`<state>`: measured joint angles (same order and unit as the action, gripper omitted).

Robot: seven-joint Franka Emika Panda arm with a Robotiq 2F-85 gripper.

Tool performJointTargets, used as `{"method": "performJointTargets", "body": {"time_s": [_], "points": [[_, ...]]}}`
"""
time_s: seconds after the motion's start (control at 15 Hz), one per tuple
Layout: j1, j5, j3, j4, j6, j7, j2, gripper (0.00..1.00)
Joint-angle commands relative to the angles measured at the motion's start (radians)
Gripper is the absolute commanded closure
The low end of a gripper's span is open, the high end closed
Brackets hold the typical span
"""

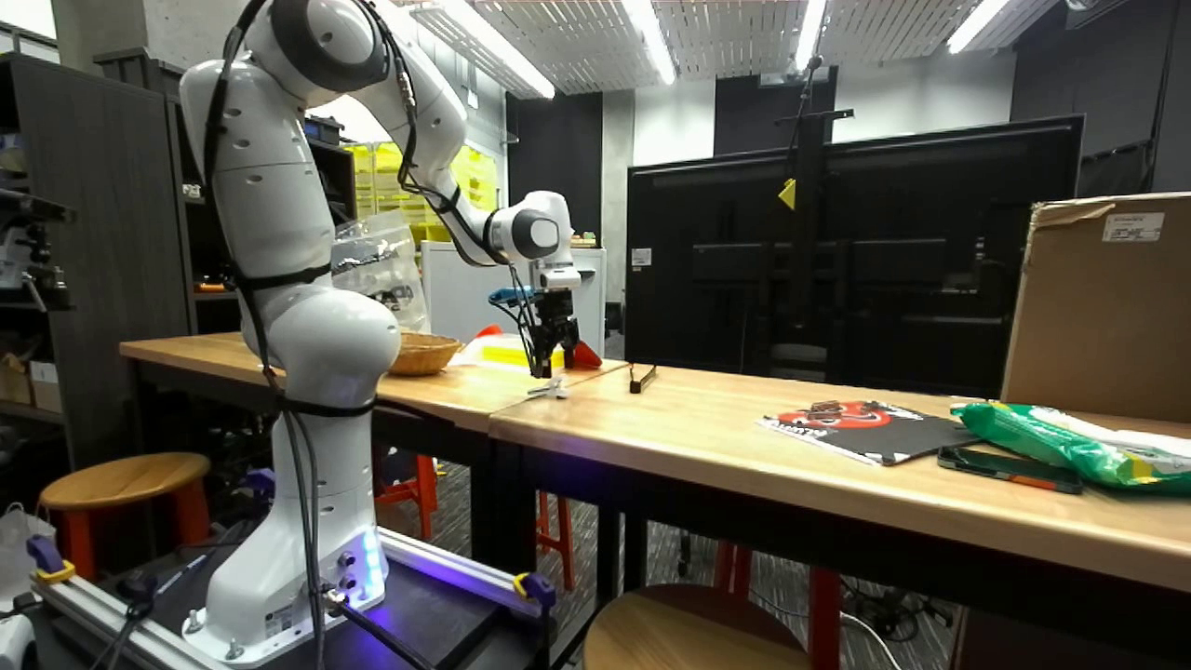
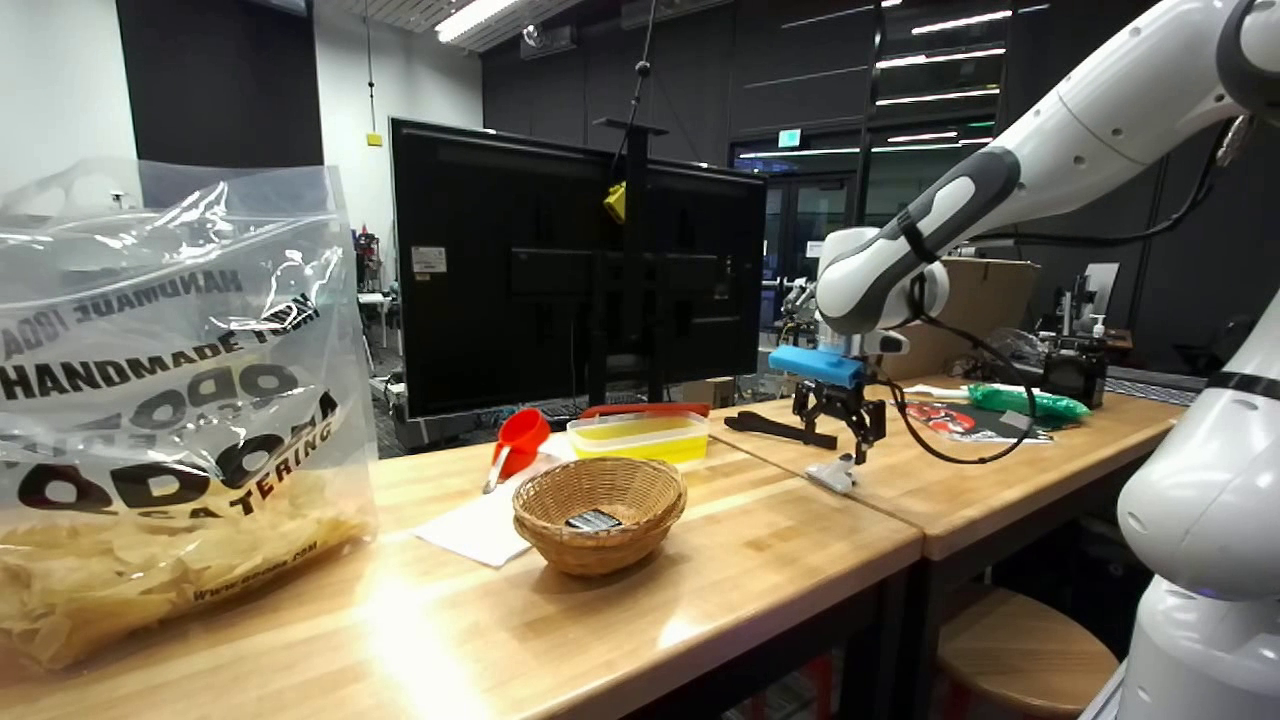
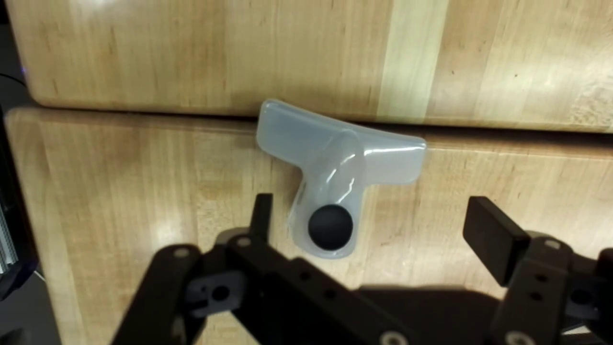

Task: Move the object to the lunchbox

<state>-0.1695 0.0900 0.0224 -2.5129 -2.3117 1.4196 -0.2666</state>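
The clip (image 3: 333,184) lies on the table (image 3: 143,182), toward 11 o'clock in the wrist view from the middle of the claw (image 3: 374,223), whose fingers stand wide apart, the clip's stem running roughly from 12 to 6, nearer the 9-o'clock fingertip (image 3: 262,213).

Ceiling strip lights (image 1: 649,40) overhead, white glare on the wooden tabletop (image 2: 745,570)
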Motion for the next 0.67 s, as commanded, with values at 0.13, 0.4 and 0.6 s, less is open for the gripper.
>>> {"method": "performJointTargets", "body": {"time_s": [0.13, 0.4, 0.6], "points": [[0.002, -0.031, 0.002, -0.022, -0.013, 0.0, -0.01, 0.0], [0.002, -0.054, 0.004, -0.046, -0.025, 0.0, -0.014, 0.0], [0.0, -0.062, 0.004, -0.062, -0.031, -0.001, -0.019, 0.0]]}}
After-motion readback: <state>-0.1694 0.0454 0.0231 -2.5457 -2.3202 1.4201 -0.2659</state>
